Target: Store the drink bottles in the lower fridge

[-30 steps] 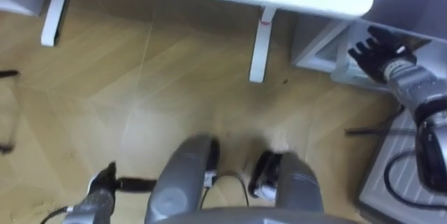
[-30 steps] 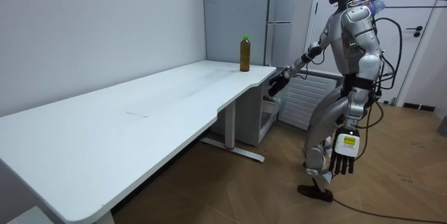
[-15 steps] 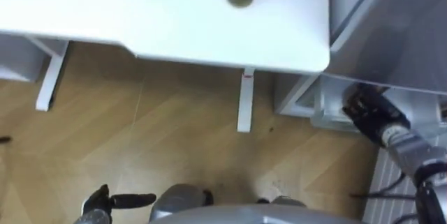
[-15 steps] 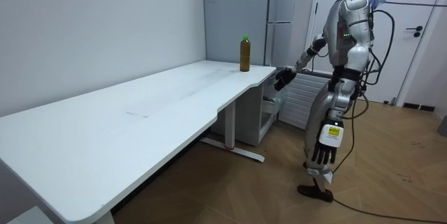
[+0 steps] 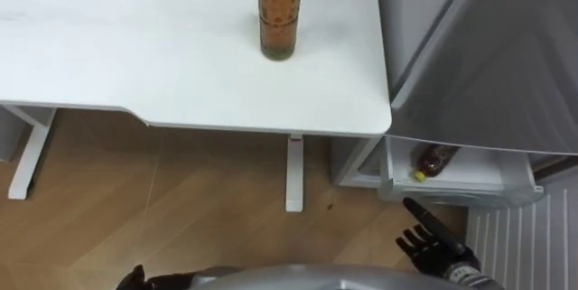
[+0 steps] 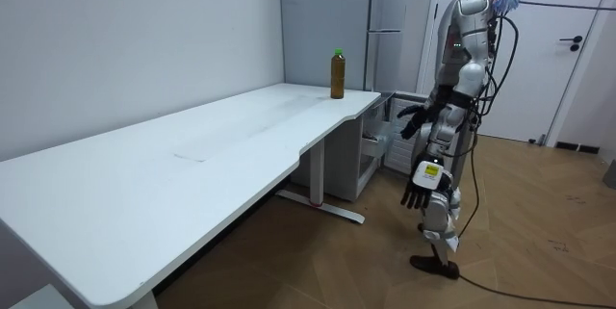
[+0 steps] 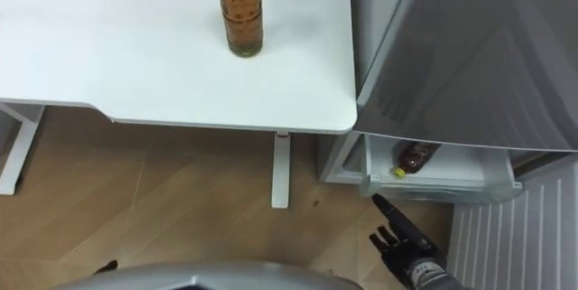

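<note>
Drawn back from the fridge (image 5: 479, 55) since a second ago, the right hand (image 5: 435, 243) now hovers nearer the robot's body, fingers straight and spread wide, holding nothing. Just beyond its fingertips the lower fridge compartment (image 5: 470, 184) stands open, with one bottle (image 5: 435, 158) lying on its side inside, apparently yellow-capped. Well apart, ahead and to this hand's left, an amber bottle (image 5: 278, 10) stands upright on the white table (image 5: 135, 55). The left hand (image 6: 419, 193) hangs at the robot's side, fingers relaxed, empty.
</note>
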